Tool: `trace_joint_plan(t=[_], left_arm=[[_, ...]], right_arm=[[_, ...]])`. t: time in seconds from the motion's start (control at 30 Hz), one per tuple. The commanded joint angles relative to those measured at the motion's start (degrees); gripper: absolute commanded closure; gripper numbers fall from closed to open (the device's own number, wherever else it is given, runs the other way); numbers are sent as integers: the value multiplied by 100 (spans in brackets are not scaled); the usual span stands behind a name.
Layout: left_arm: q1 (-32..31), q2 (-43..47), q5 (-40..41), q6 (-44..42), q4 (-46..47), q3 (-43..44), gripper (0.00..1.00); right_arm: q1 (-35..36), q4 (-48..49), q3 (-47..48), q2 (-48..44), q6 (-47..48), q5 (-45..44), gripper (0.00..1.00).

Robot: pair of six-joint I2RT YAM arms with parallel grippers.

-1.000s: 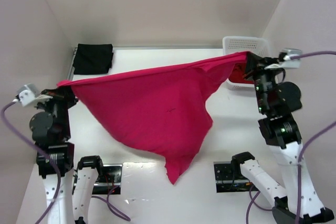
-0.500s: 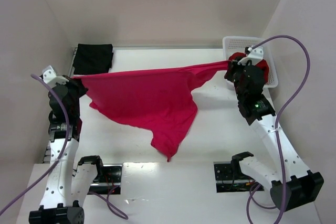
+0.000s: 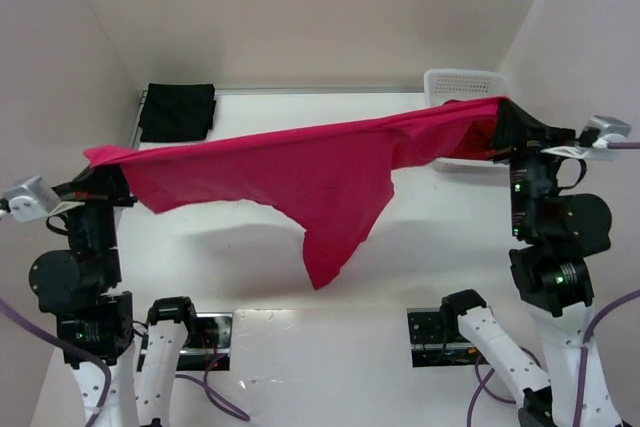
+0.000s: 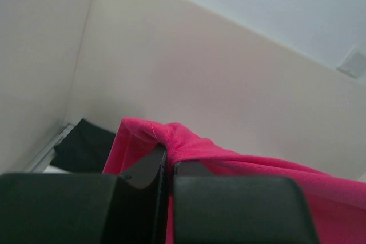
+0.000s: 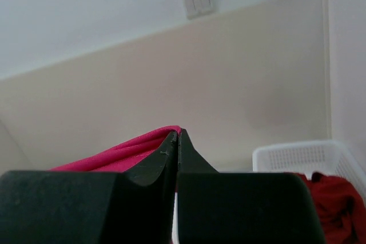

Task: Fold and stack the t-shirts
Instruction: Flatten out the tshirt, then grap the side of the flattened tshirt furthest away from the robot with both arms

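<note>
- Left wrist view: your left claw point(image 4: 166, 154) is pinched tight on a bunched corner of the crimson-pink t-shirt point(image 4: 171, 136), and the cloth wells up over the jaw tips.
- Right wrist view: your right claw point(image 5: 178, 136) is clamped just as hard on the opposite corner. Only a thin pink edge shows above the closed fingers.
- From the top external view, half a second ago both arms reached forward and lower, with the shirt slung between them over the far half of the table point(image 3: 440, 237). Now both have drawn back toward their bases and risen. The top hem runs as a longer, tauter line from left to right.
- The drooping part has narrowed. A second ago it fell as a broad triangle; now it is a slimmer tail that appears to hang clear of the table, its shadow beneath it.
- My reading is that this out-and-back swing is a shake to open the shirt flat. Folding has not begun, and the shirt must first be laid down.
- The cloth is soft, matte and unprinted, with loose diagonal creases. Expect it to sag wherever you leave it unsupported.
- Further out, a black t-shirt point(image 3: 177, 111) lies folded as a flat square at the far left corner.
- At the far right stands the rigid white lattice basket point(image 3: 465, 80), which holds a crumpled darker red shirt point(image 5: 329, 195).
</note>
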State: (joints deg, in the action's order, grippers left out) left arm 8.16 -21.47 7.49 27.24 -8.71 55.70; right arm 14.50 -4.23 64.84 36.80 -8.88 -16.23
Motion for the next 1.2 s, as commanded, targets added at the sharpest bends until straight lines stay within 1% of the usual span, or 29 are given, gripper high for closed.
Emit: trace_joint_plan(t=[0.0, 0.07, 0.1, 0.13, 0.17, 0.2, 0.23, 0.27, 0.3, 0.4, 0.47, 0.53, 0.67, 0.7, 0.73, 0.8, 0.97, 1.0, 1.1, 1.17], left_arm=[[71, -330, 350, 201, -385, 335, 100], [71, -944, 228, 403, -447, 440, 100], [71, -1399, 157, 465, -378, 441, 100], [71, -1647, 104, 536, -377, 441, 100], [71, -1884, 104, 658, -299, 441, 100], [71, -2130, 104, 659, -298, 441, 100], [71, -2577, 104, 712, -159, 441, 100], [71, -2781, 104, 712, -88, 389, 100], [71, -3149, 104, 712, -35, 389, 100], [71, -3703, 235, 712, 264, 249, 100], [71, -3977, 305, 712, 509, 143, 100], [71, -4460, 376, 634, 685, 20, 100], [71, -5409, 447, 580, 1185, 20, 100], [71, -5768, 447, 580, 1327, 72, 100], [71, -5937, 447, 528, 1537, 159, 100], [71, -6419, 386, 527, 1923, 247, 100], [71, -7491, 385, 396, 2084, 1099, 100], [71, -7607, 385, 396, 2084, 1379, 100], [71, -7977, 385, 334, 2198, 1775, 100], [71, -8109, 385, 282, 2146, 1865, 100]], right_arm=[[-88, -25, 362, 248, 247, -566, 100], [-88, -25, 432, 712, 169, -505, 100], [-88, 140, 381, 854, 2, -504, 100], [-88, 237, 328, 986, -104, -608, 100], [-88, 238, 328, 1370, -174, -679, 100], [-88, 238, 328, 1583, -227, -680, 100], [-88, 186, 328, 1977, -306, -680, 100], [-88, 186, 328, 1981, -307, -602, 100], [-88, 238, 215, 2259, -455, -601, 100], [-88, 589, -198, 2612, -587, -601, 100], [-88, 651, -270, 2832, -640, -662, 100], [-88, 747, -445, 3210, -641, -715, 100], [-88, 1195, -577, 3895, -641, -777, 100], [-88, 1379, -578, 4044, -641, -777, 100], [-88, 1433, -491, 4411, -641, -777, 100], [-88, 1617, -254, 4765, -641, -777, 100], [-88, 1785, 650, 5996, -536, -829, 100], [-88, 1785, 783, 6154, -535, -829, 100], [-88, 1785, 1285, 6690, -483, -620, 100], [-88, 1715, 1565, 6953, -483, -453, 100]])
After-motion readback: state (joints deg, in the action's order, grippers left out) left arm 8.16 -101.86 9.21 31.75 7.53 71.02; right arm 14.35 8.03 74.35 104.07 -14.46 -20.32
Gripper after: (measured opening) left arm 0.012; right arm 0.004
